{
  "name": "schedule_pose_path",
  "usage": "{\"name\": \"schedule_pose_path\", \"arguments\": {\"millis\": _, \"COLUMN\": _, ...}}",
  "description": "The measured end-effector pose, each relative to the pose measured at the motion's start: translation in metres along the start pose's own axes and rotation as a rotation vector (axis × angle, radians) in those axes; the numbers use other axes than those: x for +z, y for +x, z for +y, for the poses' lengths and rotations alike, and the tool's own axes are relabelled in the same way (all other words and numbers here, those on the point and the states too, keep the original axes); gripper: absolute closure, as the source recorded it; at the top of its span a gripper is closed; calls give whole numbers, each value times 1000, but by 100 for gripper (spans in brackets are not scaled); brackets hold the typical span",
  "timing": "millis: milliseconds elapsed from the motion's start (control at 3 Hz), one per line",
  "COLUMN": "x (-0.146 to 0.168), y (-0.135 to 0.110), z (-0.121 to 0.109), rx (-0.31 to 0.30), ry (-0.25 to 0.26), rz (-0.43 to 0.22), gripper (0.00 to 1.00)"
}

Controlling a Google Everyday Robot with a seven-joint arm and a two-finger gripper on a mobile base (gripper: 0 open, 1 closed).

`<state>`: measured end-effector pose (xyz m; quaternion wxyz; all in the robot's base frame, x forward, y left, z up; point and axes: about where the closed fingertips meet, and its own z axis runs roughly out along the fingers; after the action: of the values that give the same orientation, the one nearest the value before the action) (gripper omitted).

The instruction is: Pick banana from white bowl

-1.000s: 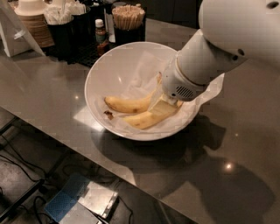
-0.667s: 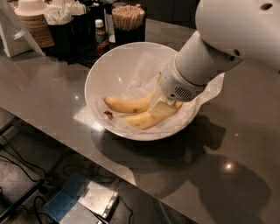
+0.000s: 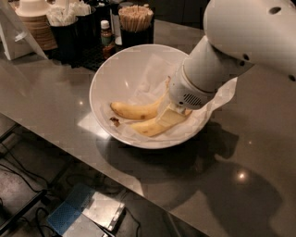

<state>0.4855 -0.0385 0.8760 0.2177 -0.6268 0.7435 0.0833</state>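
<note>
The white bowl [image 3: 115,69], lined with crumpled white paper, stands on the grey counter and holds two bananas. The banana [image 3: 145,128], the straighter one, lies at the front of the bowl, pointing left. The more curved banana [image 3: 134,111] lies just behind it, its long thin stem rising to the right. My gripper [image 3: 170,116] reaches down into the right side of the bowl, right at the banana's right end. The white wrist [image 3: 194,88] hides that end and the contact there.
At the back left stand black holders with wooden stir sticks [image 3: 135,13], napkins [image 3: 69,14], a small bottle [image 3: 107,33] and stacked cups [image 3: 34,23]. The counter's front edge [image 3: 92,152] runs diagonally, with floor, cables and a box below.
The arm's upper part has leaned slightly to the left. The gripper and both bananas stay in the same place.
</note>
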Motion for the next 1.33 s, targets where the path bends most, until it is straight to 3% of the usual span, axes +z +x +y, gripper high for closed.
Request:
{"name": "schedule_pose_path", "arguments": {"millis": 333, "x": -2, "y": -2, "z": 6, "rx": -15, "ry": -2, "rz": 23, "gripper": 47}}
{"name": "schedule_pose_path", "arguments": {"millis": 1333, "x": 0, "y": -12, "z": 7, "rx": -56, "ry": -14, "rz": 59, "gripper": 48}}
